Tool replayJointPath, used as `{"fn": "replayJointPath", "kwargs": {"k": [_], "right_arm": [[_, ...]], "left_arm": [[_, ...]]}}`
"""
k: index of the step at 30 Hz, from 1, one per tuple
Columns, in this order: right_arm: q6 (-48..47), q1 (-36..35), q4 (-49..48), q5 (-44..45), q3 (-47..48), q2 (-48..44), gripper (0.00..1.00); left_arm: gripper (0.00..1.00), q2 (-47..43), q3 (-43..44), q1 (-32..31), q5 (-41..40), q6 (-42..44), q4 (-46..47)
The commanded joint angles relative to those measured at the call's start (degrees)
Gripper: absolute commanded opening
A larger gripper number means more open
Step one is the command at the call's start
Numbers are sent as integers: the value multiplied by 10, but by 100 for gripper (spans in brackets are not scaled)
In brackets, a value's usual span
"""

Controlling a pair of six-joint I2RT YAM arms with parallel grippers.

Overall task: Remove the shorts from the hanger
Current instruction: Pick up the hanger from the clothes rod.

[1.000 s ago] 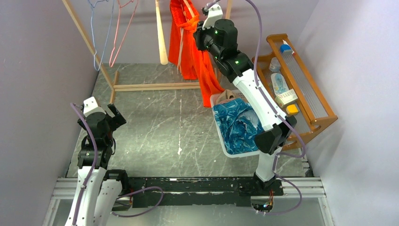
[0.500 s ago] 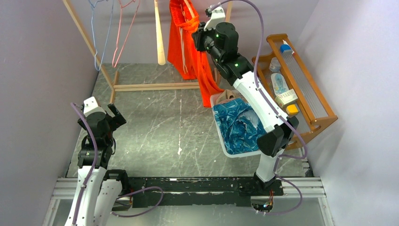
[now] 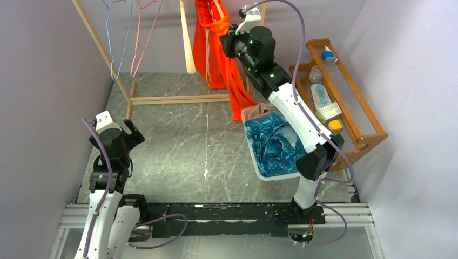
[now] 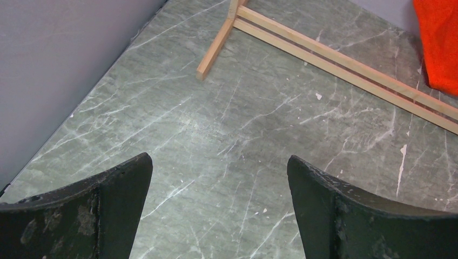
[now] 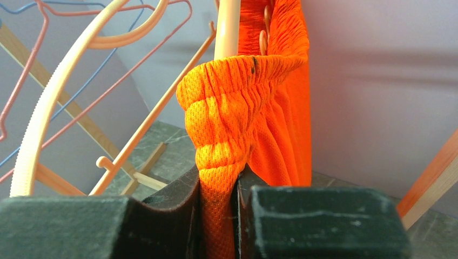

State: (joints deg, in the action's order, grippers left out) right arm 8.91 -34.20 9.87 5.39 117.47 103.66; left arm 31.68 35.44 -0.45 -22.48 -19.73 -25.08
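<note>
Grey marbled stone made up the surface point(image 3: 178, 140), and the wooden rack point(image 3: 173, 99) stood at its far end, serving as the landmark. To the right of the rack, a slatted wooden shelf point(image 3: 354, 108) leaned along the wall with small bottles and boxes on it. Between the rack and that shelf sat a white basket point(image 3: 268, 177), just in front of the rack's right foot. The orange shorts point(image 3: 216, 48) hung from the rack's right part, their legs trailing down to the basket's far rim. In the basket lay the blue shorts point(image 3: 273, 143) with a pale pattern, and a tan pair point(image 3: 260, 109) peeped out at the end nearest the rack.

Three bare hangers hung on the rack left of the orange shorts: a cream one point(image 3: 187, 48) closest, then a pink wire one point(image 3: 141, 32) and a blue wire one point(image 3: 110, 48).

The right pincer point(image 5: 219, 183) was up at the rack, closed tight on a bunched fold of the orange shorts' elastic waistband point(image 5: 232, 97). The left pincer point(image 4: 219, 172) hovered in front of the rack's left foot, spread wide with nothing between its fingers.
</note>
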Motion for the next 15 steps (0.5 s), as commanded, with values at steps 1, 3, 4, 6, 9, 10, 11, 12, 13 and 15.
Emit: {"fn": "replayJointPath", "kwargs": {"k": [1, 3, 4, 6, 9, 10, 11, 12, 13, 15], "right_arm": [[10, -1, -122, -10, 13, -45, 0], [12, -1, -118, -10, 10, -49, 0], [15, -1, -115, -9, 11, -51, 0], [19, -1, -103, -7, 12, -54, 0], [22, -1, -95, -9, 6, -60, 0], [23, -1, -97, -13, 2, -64, 0], [23, -1, -98, -17, 0, -65, 0], [22, -1, -94, -18, 6, -62, 0], [22, -1, -83, -17, 18, -55, 0], [23, -1, -56, -19, 37, -48, 0]], "left_arm": [[99, 0, -2, 5, -6, 0, 13], [99, -1, -3, 5, -7, 0, 14], [99, -1, -3, 6, -6, 0, 14], [99, -2, -3, 6, -6, 0, 14], [99, -3, -3, 5, -6, 0, 14], [99, -3, -3, 5, -6, 0, 15], [99, -3, -3, 6, -6, 0, 15], [99, -3, -3, 6, -6, 1, 15], [99, -2, -3, 6, -6, 1, 15], [99, -1, -3, 5, -5, 1, 15]]}}
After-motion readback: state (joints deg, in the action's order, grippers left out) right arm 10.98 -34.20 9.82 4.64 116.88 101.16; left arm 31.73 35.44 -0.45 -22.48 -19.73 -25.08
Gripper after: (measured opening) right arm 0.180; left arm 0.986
